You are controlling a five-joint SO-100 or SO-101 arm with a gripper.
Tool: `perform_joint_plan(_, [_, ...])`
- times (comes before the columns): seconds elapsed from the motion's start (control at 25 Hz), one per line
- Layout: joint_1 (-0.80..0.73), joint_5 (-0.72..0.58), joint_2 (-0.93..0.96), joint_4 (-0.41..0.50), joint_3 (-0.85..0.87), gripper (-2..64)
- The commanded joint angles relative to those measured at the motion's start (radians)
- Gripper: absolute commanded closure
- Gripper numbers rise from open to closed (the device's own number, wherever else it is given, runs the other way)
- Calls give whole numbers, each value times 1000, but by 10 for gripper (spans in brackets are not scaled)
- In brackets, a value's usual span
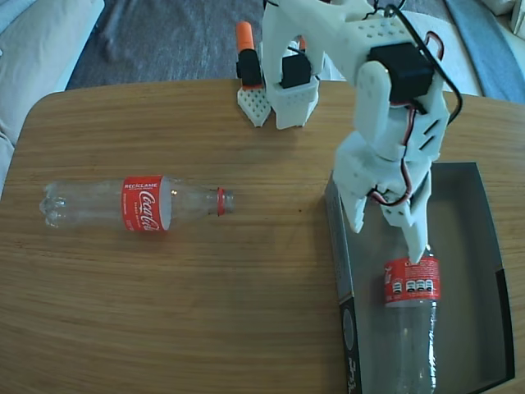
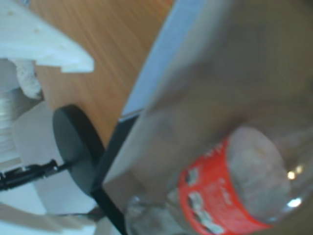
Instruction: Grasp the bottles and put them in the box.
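Inside box (image 1: 492,246): one Coca-Cola bottle (image 1: 413,328), hand (image 1: 392,238) spread just above its label. Left of box: second bottle (image 1: 131,203) lying on table (image 1: 205,304).

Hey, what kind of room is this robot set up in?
Probably a living room at home, not a lab. The arm stands on a rounded wooden table, there is grey carpet beyond it, and what looks like a pale sofa cushion at the top left.
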Motion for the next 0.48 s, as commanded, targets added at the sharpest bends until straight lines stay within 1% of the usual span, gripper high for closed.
perform_joint_plan(0.0, [31, 5, 35, 29, -81, 242])
perform_joint_plan(0.24, [114, 153, 35, 109, -133, 242])
perform_joint_plan(0.44, [189, 284, 35, 158, -133, 242])
